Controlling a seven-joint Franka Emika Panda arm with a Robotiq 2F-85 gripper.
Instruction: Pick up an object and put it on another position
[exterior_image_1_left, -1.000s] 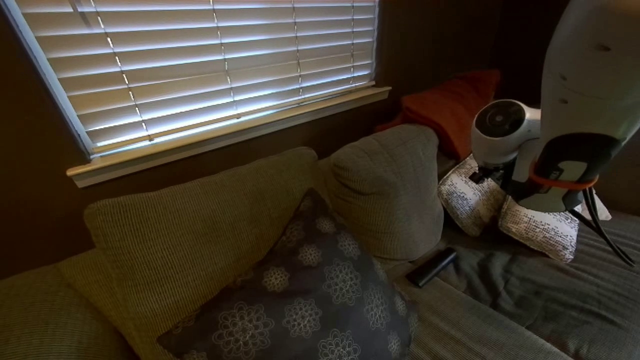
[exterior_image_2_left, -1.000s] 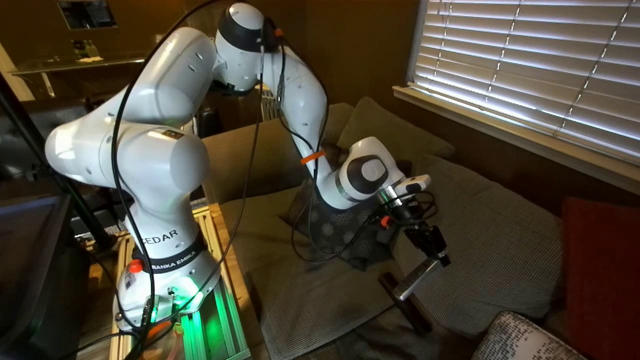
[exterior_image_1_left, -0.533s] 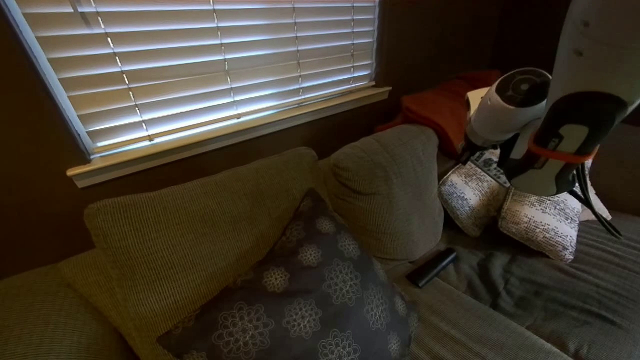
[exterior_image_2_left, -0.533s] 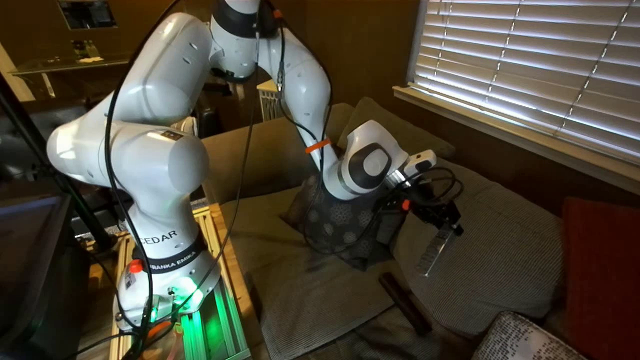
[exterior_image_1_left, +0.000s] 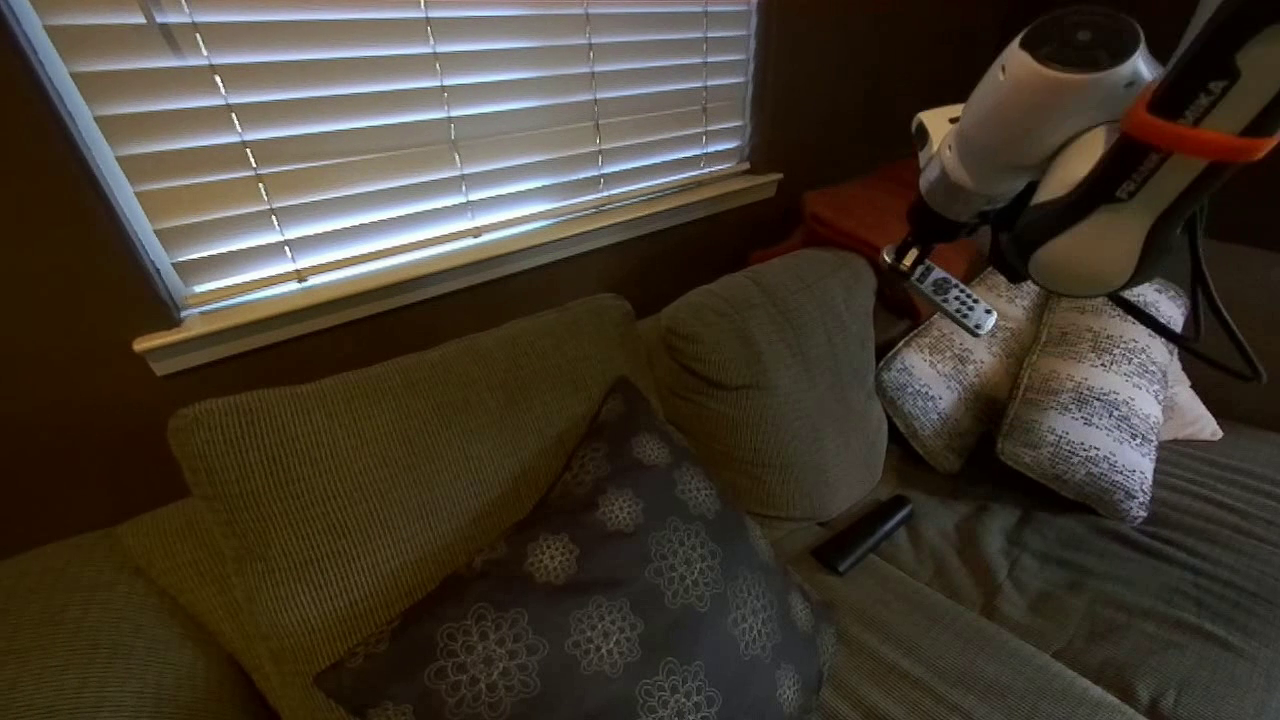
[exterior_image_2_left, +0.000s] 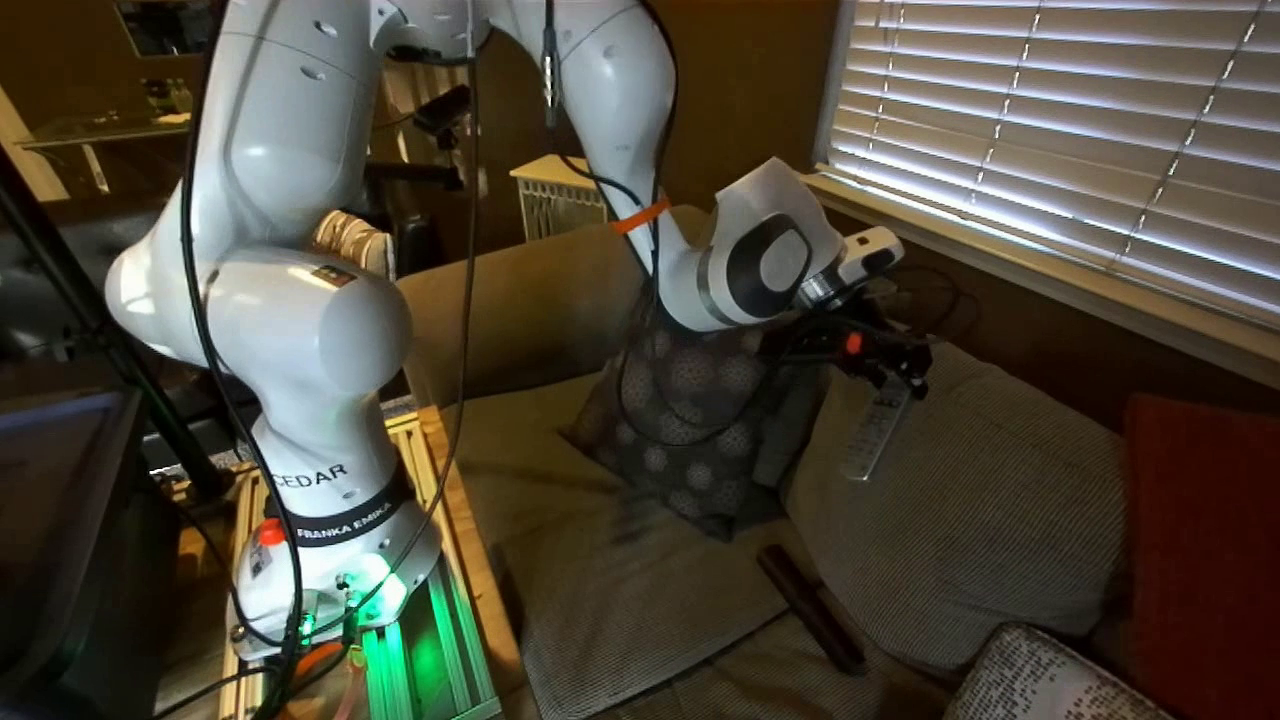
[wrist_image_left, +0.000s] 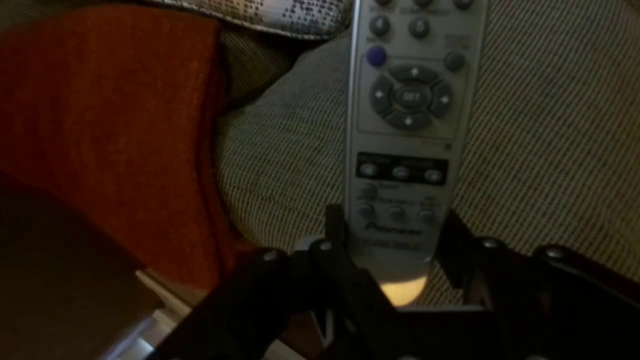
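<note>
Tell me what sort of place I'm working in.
Likely a home living room: there's a couch with loose pillows, window blinds behind it, and a silver remote.

In the wrist view, the top edge cuts the remote, and its smallest print is blurred. The bottom edge cuts the gripper, the left edge the red pillow. In an exterior view, the remote hides part of the cushion, and the button labels are too small to read. In both exterior views, the top edge cuts the arm.
</note>
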